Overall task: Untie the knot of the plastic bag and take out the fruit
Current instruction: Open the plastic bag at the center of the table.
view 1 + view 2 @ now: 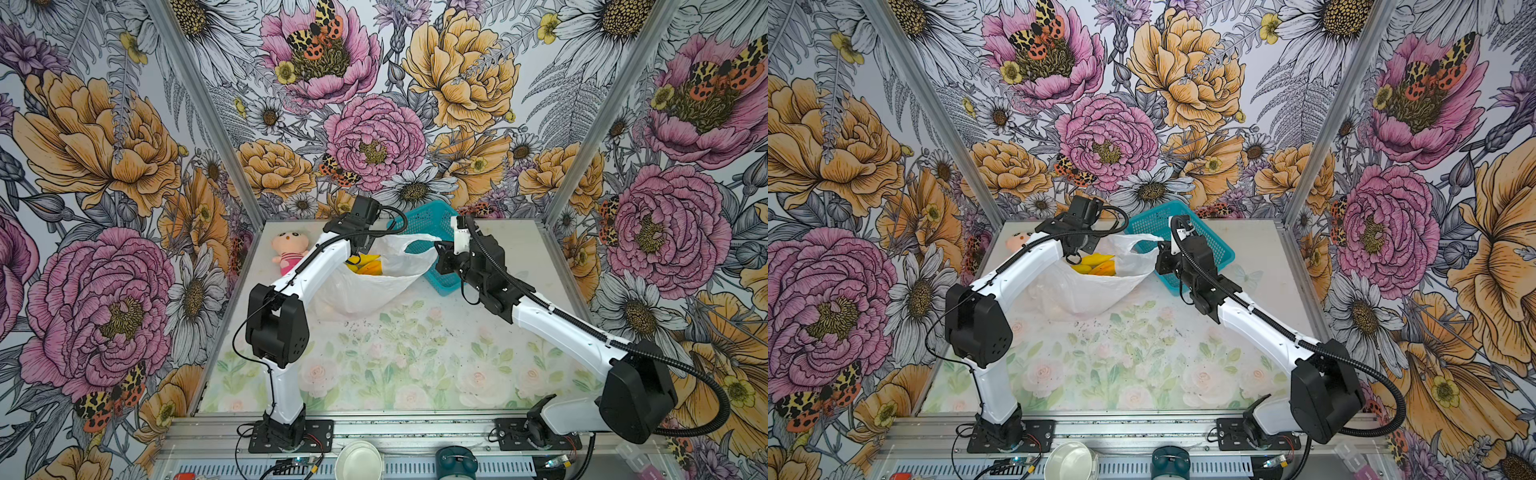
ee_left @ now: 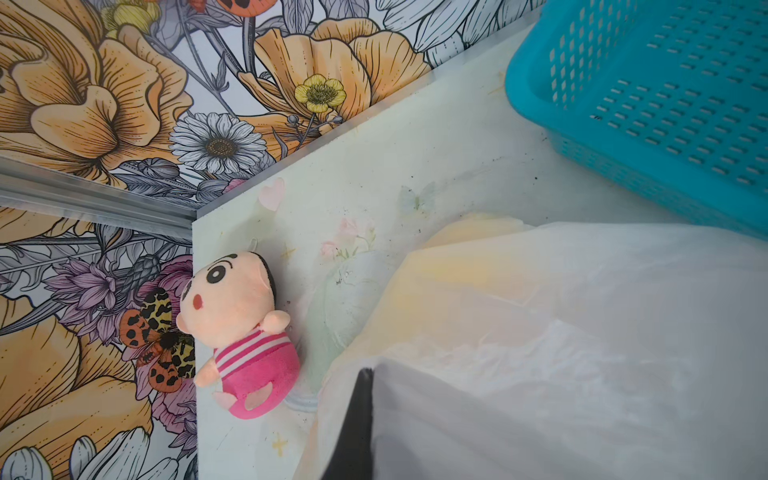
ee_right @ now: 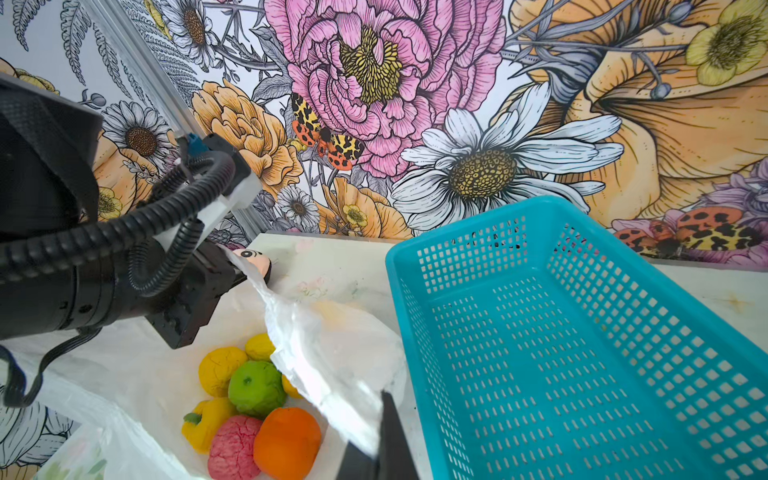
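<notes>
My left gripper: jaws together, pinching the thin translucent white plastic bag at its rim.
My right gripper: clamped on opposite rim.
Coloured toy fruit: inside open bag, beside teal mesh basket.

The plastic bag veils all but a dark sliver of the left gripper in the left wrist view; the fruit there is only a pale yellow blur. In both top views the left arm hides part of the plush doll. Both wrist views crop the teal basket.
</notes>
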Motion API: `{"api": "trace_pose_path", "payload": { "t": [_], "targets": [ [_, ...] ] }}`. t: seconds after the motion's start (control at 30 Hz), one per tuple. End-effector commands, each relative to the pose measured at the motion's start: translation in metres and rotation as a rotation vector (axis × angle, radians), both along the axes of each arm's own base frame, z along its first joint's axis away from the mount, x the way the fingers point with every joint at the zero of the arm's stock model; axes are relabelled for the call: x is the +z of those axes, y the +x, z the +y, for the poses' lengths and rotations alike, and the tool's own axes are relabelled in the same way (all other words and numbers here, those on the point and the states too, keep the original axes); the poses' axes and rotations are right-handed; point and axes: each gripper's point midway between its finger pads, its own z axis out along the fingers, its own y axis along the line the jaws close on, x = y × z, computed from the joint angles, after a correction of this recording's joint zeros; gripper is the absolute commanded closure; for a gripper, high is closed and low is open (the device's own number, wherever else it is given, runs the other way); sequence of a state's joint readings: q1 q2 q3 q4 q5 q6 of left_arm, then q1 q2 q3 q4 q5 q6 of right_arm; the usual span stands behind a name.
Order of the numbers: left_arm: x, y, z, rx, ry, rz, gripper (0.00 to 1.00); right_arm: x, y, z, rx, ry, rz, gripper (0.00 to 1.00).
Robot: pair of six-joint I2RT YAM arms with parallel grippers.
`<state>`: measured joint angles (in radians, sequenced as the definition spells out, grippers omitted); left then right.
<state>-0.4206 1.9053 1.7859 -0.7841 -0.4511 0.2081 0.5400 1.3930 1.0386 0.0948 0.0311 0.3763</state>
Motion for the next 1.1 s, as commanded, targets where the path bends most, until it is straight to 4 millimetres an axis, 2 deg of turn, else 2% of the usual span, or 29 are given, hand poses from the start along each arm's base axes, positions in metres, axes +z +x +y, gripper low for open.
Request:
{"api": "trace_pose_path", "payload": {
  "t": [0.0,0.3,0.47,0.6,0.7,0.9,1.07],
  "targets": [
    [0.027,0.008,0.009,0.044,-0.020,-0.070,1.00,0.026,-0.004,-0.007,-0.024,0.045,-0.061,0.86],
    [0.085,0.021,0.022,0.069,0.002,-0.200,1.00,0.030,-0.009,-0.015,-0.043,0.049,-0.080,0.43],
    [0.116,0.023,0.029,0.079,0.021,-0.266,1.00,0.030,-0.012,-0.015,-0.034,0.046,-0.085,0.27],
    [0.131,0.024,0.037,0.095,0.038,-0.296,1.00,0.031,-0.015,-0.018,-0.032,0.037,-0.094,0.14],
    [0.140,0.026,0.043,0.121,0.083,-0.318,1.00,0.032,-0.019,-0.011,0.018,0.033,-0.112,0.05],
    [0.160,0.032,0.050,0.144,0.090,-0.366,1.00,0.029,-0.027,0.013,0.143,-0.014,-0.121,0.01],
    [0.179,0.033,0.044,0.133,0.094,-0.406,1.00,0.031,-0.033,0.030,0.194,-0.044,-0.142,0.01]
  ]
}}
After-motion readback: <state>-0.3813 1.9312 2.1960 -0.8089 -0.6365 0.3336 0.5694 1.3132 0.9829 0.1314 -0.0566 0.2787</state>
